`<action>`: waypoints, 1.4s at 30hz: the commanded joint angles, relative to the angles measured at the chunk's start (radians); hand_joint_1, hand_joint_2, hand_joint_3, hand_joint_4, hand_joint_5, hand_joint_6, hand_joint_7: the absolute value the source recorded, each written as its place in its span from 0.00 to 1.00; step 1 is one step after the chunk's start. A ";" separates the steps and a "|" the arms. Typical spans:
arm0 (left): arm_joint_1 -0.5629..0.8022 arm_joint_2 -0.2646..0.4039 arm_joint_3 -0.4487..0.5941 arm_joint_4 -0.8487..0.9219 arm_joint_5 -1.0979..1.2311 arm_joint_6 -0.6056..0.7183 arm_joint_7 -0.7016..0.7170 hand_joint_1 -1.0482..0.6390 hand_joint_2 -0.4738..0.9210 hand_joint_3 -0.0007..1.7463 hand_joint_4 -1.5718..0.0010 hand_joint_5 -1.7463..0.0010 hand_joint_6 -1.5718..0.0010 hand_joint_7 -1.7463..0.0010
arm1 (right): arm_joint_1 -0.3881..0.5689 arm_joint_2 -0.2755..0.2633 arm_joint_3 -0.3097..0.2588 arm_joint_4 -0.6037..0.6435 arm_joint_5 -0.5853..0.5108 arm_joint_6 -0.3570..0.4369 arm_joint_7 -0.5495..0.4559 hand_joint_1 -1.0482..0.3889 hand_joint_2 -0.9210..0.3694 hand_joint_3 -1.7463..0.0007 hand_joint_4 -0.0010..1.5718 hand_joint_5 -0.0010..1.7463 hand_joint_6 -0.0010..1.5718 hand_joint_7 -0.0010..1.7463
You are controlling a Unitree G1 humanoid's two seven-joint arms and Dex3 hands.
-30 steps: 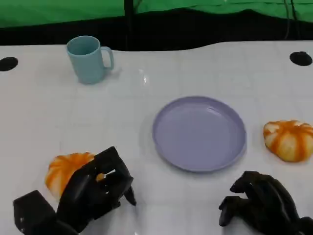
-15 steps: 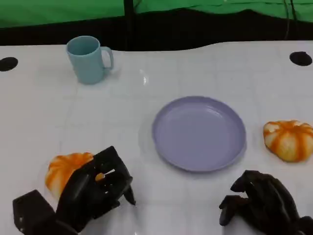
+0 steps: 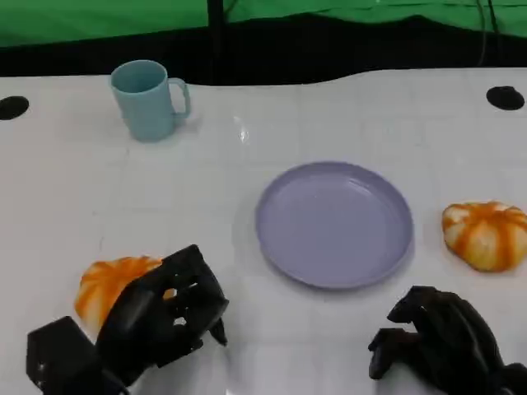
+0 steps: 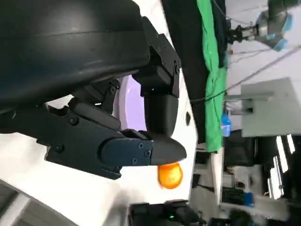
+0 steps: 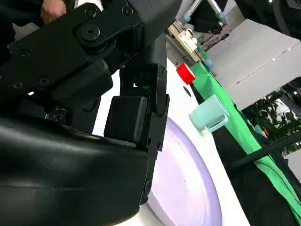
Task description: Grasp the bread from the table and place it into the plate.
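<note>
Head view: a round lavender plastic plate sits mid-table on the white table, nothing in it. Near the table's front-left lies an orange, white-streaked bun-shaped bread; the black left hand hovers in front of its right side in the view, fingers curled on nothing — not touching it. A second orange-and-white bread lies at the right edge, well apart from the plate's rim. The black right hand hovers at front-right w/ fingers curled in, holding nothing, near the plate's front edge but apart from it. A light blue ceramic mug stands upright at back-left, handle twd the plate side. Green cloth runs along the back.

Left wrist view: left hand's black shell and fingers up close; the plate's lavender edge shows behind them, and the far bread is a small orange blob beyond the fingertip.

Right wrist view: right hand's fingers bent inward, clenched on nothing; the plate just beyond, the mug further off.
</note>
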State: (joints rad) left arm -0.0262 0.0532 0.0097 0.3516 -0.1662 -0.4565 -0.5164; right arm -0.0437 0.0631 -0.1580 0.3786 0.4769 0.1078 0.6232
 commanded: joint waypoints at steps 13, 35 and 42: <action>0.031 0.302 -0.043 -0.415 0.503 0.182 0.149 0.26 1.00 0.11 0.70 0.50 0.64 0.94 | 0.012 -0.002 0.011 -0.025 -0.003 -0.004 -0.011 0.00 0.14 1.00 1.00 0.44 1.00 0.23; -0.007 0.453 -0.246 -0.682 1.305 0.625 -0.022 0.20 0.99 0.00 0.76 0.91 0.81 1.00 | 0.038 -0.001 0.023 -0.065 0.004 0.010 -0.033 0.01 0.15 1.00 0.99 0.43 1.00 0.20; -0.091 0.416 -0.326 -0.478 1.380 0.658 0.029 0.20 0.97 0.00 0.76 0.94 0.81 1.00 | 0.041 0.000 0.029 -0.068 -0.004 0.000 -0.037 0.00 0.14 1.00 0.99 0.43 1.00 0.20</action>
State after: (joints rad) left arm -0.0804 0.4739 -0.2972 -0.2097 1.2050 0.1931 -0.5258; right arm -0.0094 0.0678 -0.1255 0.3173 0.4742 0.1186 0.5914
